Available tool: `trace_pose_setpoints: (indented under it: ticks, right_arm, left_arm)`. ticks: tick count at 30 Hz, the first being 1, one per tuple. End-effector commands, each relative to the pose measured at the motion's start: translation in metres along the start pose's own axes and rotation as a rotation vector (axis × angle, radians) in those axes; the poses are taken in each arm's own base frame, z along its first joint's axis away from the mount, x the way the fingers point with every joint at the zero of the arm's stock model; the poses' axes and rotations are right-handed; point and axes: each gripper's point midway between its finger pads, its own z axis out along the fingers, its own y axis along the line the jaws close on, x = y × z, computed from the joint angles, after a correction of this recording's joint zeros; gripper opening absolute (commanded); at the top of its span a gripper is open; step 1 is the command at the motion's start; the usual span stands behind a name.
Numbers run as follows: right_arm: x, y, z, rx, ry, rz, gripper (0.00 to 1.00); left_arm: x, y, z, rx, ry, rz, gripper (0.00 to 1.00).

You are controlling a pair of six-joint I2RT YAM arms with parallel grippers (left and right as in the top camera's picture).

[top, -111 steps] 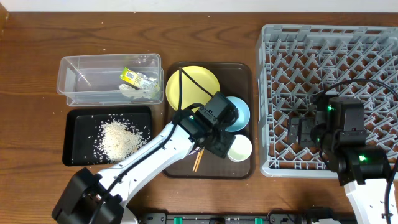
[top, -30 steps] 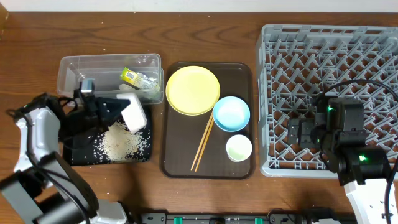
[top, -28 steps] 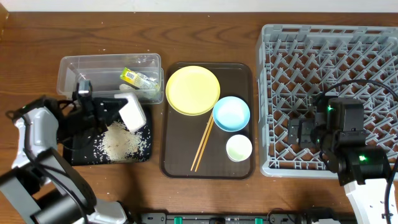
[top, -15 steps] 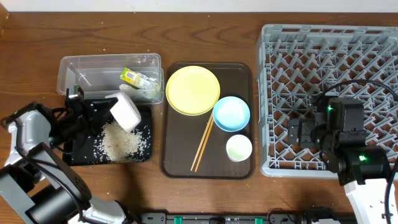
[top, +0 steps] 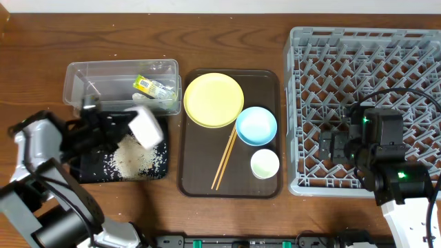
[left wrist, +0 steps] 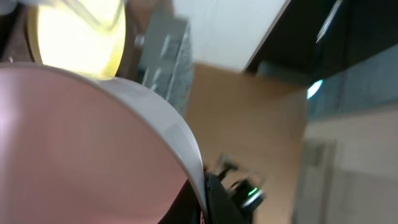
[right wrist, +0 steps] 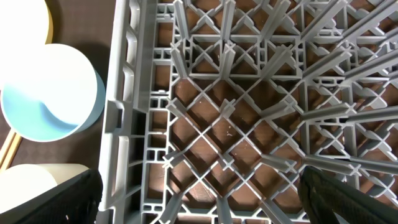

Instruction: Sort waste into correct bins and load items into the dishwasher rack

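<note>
Left pincer (top: 129,125) tight on tilted white bowl (top: 146,127) over black tray (top: 121,178); right pincer (top: 329,147) spread wide, empty, above rack (top: 365,41).

Clear tub (top: 83,76). Green-and-yellow wrapper (top: 153,86). Matte black tray (top: 93,173), white rice (top: 134,155). Plain white bowl (top: 145,126). Yellow plate (top: 213,100). Light blue bowl (top: 256,126). White cup (top: 264,164), pale green inside. Pale wood chopsticks (top: 224,162). Dark brown tray (top: 265,79). Grey rack (top: 413,41), criss-cross grid. Reddish-brown wood-grain table (top: 34,55).
</note>
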Motion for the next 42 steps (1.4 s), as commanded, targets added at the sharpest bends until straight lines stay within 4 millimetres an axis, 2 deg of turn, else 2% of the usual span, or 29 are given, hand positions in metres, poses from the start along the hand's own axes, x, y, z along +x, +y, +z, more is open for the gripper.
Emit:
trace_pose_setpoints:
  ticks: [1,8,11,16,22,25,28,30,32,37,40,42]
  right_arm:
    - [-0.008,-0.003,-0.005,0.008,-0.025,0.002,0.99]
    - [-0.009,-0.003,-0.005,0.007,-0.026,0.002,0.99]
    - [-0.009,-0.003,-0.005,0.007,-0.026,0.002,0.99]
    - [-0.009,-0.003,-0.005,0.007,-0.026,0.002,0.99]
    - [-0.009,-0.003,-0.005,0.007,-0.026,0.002,0.99]
    - [-0.009,-0.003,-0.005,0.007,-0.026,0.002,0.99]
    - [-0.009,-0.003,-0.005,0.007,-0.026,0.002,0.99]
    - [-0.009,-0.003,-0.005,0.007,-0.026,0.002,0.99]
    - [-0.009,-0.003,-0.005,0.007,-0.026,0.002,0.99]
    - [-0.009,-0.003,-0.005,0.007,-0.026,0.002,0.99]
    - [-0.009,-0.003,-0.005,0.007,-0.026,0.002,0.99]
    - [-0.009,-0.003,-0.005,0.007,-0.026,0.002,0.99]
  left_arm:
    - [0.03,0.006,0.024,-0.098,0.13,0.158,0.06]
    - [0.082,0.036,0.081,-0.262,0.444,0.337,0.06]
    - [0.099,0.059,0.101,-0.392,0.55,0.388,0.06]
    - [0.098,0.11,0.116,-0.776,0.571,0.469,0.06]
    - [0.092,0.136,0.133,-1.047,0.515,0.659,0.06]
    - [0.089,0.14,0.141,-1.129,0.467,0.742,0.07]
    - [0.1,0.14,0.153,-1.113,0.487,0.798,0.08]
    - [0.106,0.14,0.158,-1.104,0.502,0.819,0.14]
    - [0.109,0.141,0.16,-1.102,0.513,0.827,0.29]
    - [0.111,0.141,0.159,-1.105,0.522,0.829,0.57]
    - [0.112,0.13,0.16,-1.094,0.513,0.84,0.6]
    - [0.112,0.115,0.163,-1.065,0.49,0.866,0.61]
